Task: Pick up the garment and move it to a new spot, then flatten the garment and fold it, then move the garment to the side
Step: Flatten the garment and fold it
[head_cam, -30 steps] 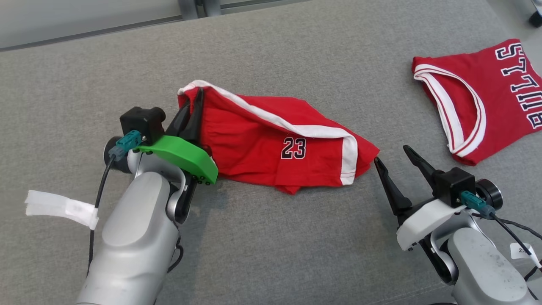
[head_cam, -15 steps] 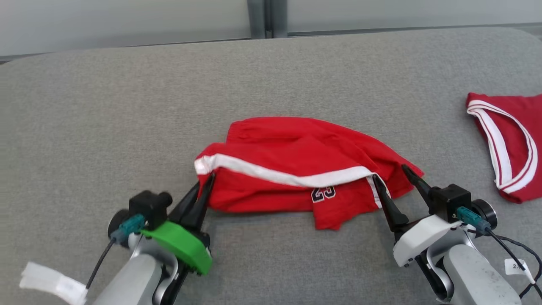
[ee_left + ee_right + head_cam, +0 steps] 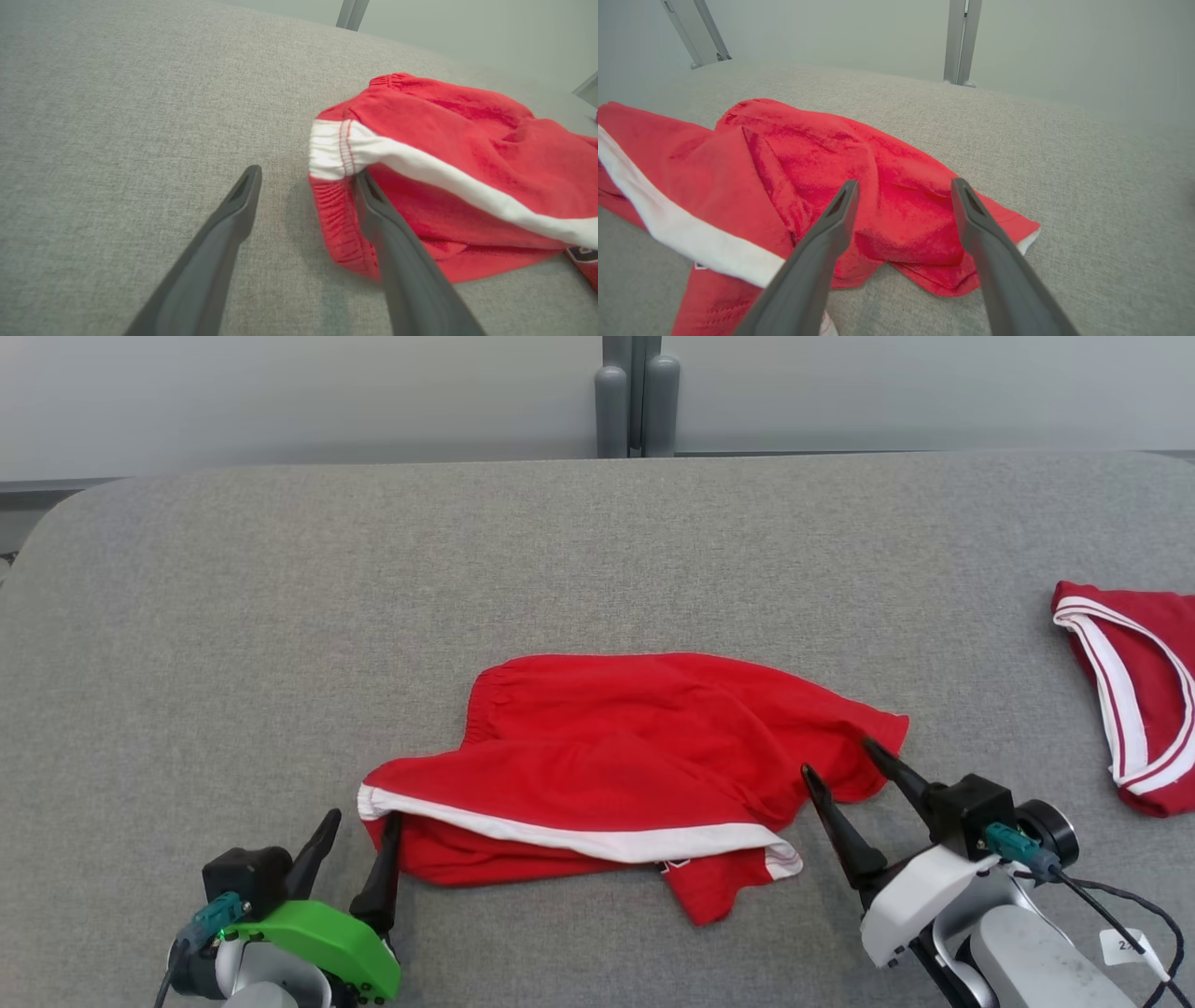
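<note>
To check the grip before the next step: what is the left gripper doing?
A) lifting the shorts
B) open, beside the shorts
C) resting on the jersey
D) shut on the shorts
B: the left gripper is open, with one finger at the waistband end of the shorts.

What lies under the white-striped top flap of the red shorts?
Under the flap of the red shorts, a lower red layer pokes out, with a sliver of dark print. The remainder is covered.
</note>
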Motion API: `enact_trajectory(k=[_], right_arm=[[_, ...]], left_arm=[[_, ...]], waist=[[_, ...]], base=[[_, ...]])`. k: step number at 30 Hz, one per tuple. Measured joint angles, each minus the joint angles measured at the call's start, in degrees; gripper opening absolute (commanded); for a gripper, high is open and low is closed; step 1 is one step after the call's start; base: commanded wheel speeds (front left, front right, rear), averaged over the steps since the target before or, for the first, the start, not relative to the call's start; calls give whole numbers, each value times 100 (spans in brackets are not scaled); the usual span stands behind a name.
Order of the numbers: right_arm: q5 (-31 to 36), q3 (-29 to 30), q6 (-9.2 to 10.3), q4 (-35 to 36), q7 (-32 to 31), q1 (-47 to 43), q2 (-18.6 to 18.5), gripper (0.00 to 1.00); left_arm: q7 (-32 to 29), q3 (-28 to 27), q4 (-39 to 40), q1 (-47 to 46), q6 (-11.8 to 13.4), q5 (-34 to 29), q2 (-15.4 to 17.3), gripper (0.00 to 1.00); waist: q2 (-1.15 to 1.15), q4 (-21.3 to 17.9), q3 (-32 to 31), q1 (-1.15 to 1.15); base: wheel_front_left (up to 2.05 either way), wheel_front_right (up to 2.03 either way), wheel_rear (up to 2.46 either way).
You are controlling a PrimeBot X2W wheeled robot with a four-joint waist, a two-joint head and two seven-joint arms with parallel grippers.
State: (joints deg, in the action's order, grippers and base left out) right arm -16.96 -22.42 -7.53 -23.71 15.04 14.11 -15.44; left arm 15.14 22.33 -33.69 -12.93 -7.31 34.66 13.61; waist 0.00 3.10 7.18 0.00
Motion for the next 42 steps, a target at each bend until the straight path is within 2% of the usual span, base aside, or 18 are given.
enact_trajectory(k=[12,21,27,29,30,35,42], right_arm=[[-687,-1282,0,404,0,-432,-388,100],[-878,-1768,0,221,0,-386,-624,100],[-988,-1989,0,40,0,-267,-657,100],[-1012,-2017,0,0,0,-248,-655,38],[-1040,-2068,0,-56,0,-191,-643,0],[-1037,-1839,0,-21,0,-31,-658,0],[-605,-1007,0,379,0,253,-637,0]], left_arm=[[0,-1714,354,390,33,-1340,-737,100],[0,-2094,281,441,2,-1756,-956,100],[0,-1995,163,446,-1,-1806,-1023,100],[0,-1961,159,446,-2,-1802,-1032,100],[0,-1898,155,446,-5,-1771,-1039,100],[0,-1694,69,444,-7,-1699,-1048,100],[0,-1555,-24,432,-7,-1611,-1032,100]], waist=[[0,-102,-17,0],[0,41,11,0],[0,113,-15,0],[0,119,-21,0],[0,127,-34,0],[0,100,-47,0],[0,-5,-62,0]], base=[[0,0,0],[0,0,0],[0,0,0],[0,0,0],[0,0,0],[0,0,0],[0,0,0]])
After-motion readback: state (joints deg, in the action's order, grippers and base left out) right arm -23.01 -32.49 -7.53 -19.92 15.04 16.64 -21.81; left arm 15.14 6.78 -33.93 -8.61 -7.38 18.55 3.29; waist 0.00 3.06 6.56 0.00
